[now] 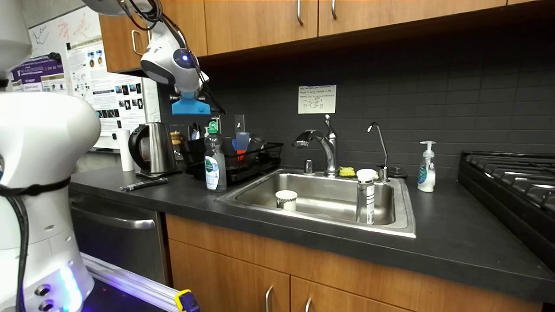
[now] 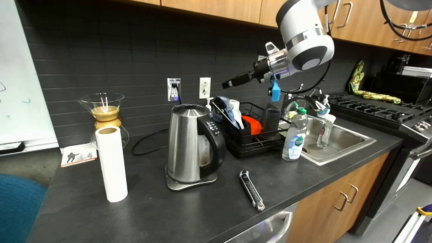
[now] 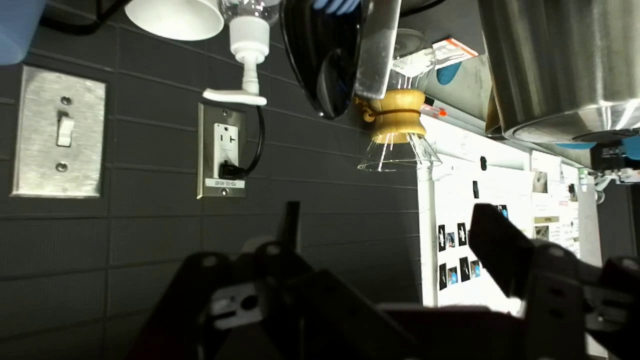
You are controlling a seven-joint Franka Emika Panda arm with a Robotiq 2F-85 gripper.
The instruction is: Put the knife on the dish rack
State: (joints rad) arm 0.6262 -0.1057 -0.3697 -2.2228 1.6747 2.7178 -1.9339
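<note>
The knife, a black and silver snap-off cutter, lies flat on the dark counter near its front edge in both exterior views. The black dish rack stands behind the soap bottle, beside the sink, and holds several dishes and utensils; it also shows in an exterior view. My gripper is high above the counter, over the kettle and rack area, pointing sideways. In the wrist view my gripper's fingers are spread with nothing between them. In an exterior view the fingers are hidden behind the wrist.
A steel kettle stands beside the knife. A soap bottle stands before the rack. A paper roll and glass coffee maker stand farther along. A sink holds a cup and bottle. Cabinets hang overhead.
</note>
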